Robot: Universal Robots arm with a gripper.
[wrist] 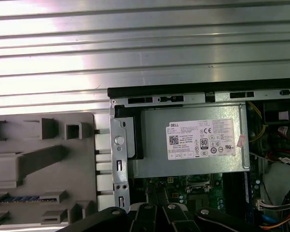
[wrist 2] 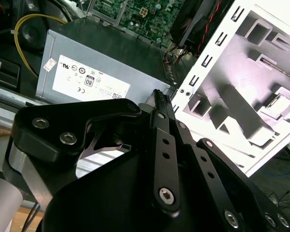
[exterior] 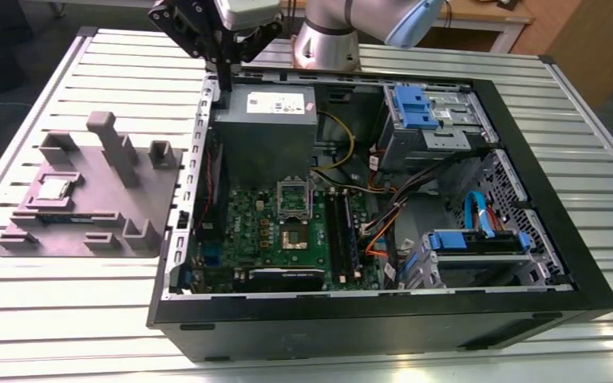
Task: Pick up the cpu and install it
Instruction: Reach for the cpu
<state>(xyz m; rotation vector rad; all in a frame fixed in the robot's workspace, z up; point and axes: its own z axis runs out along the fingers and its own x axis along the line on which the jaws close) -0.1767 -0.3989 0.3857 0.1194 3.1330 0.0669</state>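
Note:
The cpu [exterior: 53,189], a small silvery square chip, lies in a recess of the grey moulded tray [exterior: 125,209] at the exterior view's left. My gripper [exterior: 224,73] hangs over the far left corner of the open computer case [exterior: 562,239], above the grey power supply box [exterior: 266,120], well away from the cpu. In both wrist views its black fingers [wrist 2: 163,145] lie close together, shut with nothing between them. The metal-framed socket [exterior: 294,236] sits open on the green motherboard [exterior: 245,231] inside the case.
The case lies on its side on a ribbed metal table [exterior: 61,319]. Blue drive bays [exterior: 424,108], bundled cables [exterior: 392,215] and memory slots [exterior: 341,227] crowd the socket's right side. The tray [wrist: 48,159] has one tall upright post [exterior: 109,144]. The arm's base [exterior: 328,40] stands behind the case.

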